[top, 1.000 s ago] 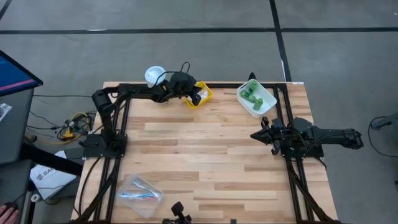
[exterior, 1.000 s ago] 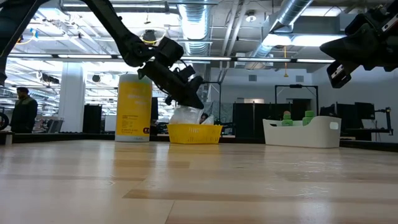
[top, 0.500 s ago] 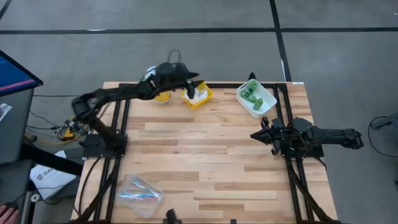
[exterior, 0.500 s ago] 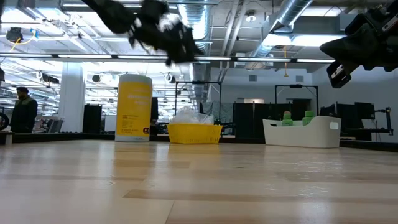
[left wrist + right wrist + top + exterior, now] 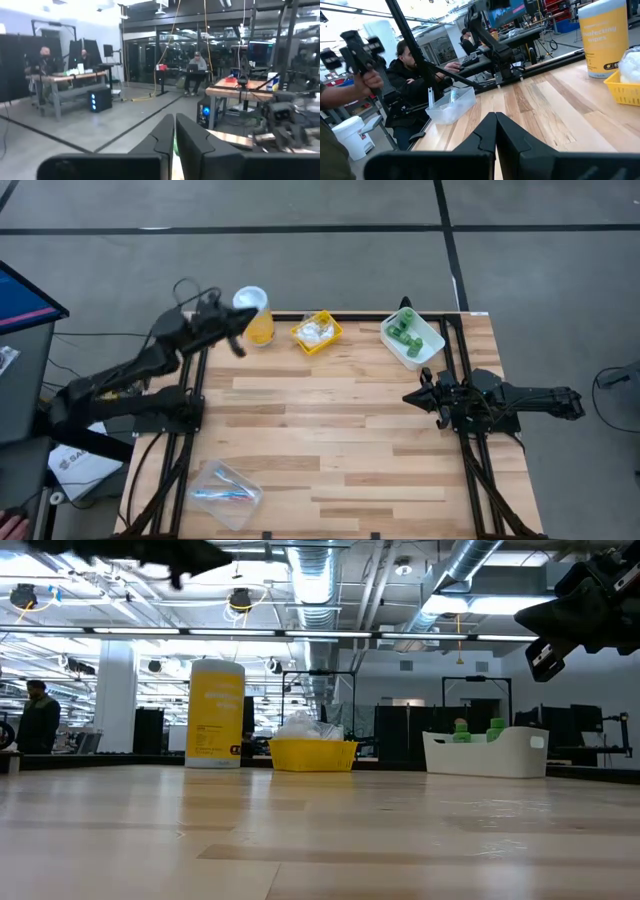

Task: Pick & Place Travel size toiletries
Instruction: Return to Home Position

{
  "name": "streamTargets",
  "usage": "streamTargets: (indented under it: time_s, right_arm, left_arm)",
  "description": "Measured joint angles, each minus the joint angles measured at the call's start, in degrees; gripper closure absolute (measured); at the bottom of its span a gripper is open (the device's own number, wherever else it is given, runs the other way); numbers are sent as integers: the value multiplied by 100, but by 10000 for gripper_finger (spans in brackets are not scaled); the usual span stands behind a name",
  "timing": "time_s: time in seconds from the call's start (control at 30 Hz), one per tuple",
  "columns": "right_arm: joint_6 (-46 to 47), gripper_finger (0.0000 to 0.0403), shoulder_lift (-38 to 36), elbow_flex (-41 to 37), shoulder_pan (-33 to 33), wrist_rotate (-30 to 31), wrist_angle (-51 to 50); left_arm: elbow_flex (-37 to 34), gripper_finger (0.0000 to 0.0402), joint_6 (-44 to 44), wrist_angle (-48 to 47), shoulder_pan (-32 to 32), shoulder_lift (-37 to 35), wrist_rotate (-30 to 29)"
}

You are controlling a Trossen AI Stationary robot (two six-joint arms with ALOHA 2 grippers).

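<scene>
Clear white-filled packets (image 5: 318,330) in yellow lattice tray (image 5: 303,338) at worktop's (image 5: 330,440) far edge, green bottles (image 5: 404,332) in smooth white bin (image 5: 428,346) by far right corner, left gripper (image 5: 236,345) raised above far left corner, right gripper (image 5: 413,396) near right edge, both pinched closed, empty.

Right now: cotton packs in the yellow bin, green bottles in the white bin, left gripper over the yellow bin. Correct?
One error: the left gripper is not over the yellow bin; the high view shows it beside the yellow wipes jar, clear of the bin. The cotton packs and green bottles are as stated.
</scene>
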Motion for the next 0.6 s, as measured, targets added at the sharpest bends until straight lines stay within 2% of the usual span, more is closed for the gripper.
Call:
streamTargets:
  time_s: [0.13,0.3,0.6]
  right_arm:
    - [0,403,-2,2,-1,0,0]
    - [-1,403,-1,1,1,0,0]
    - [0,403,-2,0,-1,0,0]
  left_arm:
    - [-1144,399,-545,10,2,-1108,-94]
    - [-2332,400,-1052,39,2,-2051,-417]
    - [-3686,401,-1576,563,-93,-3225,-484]
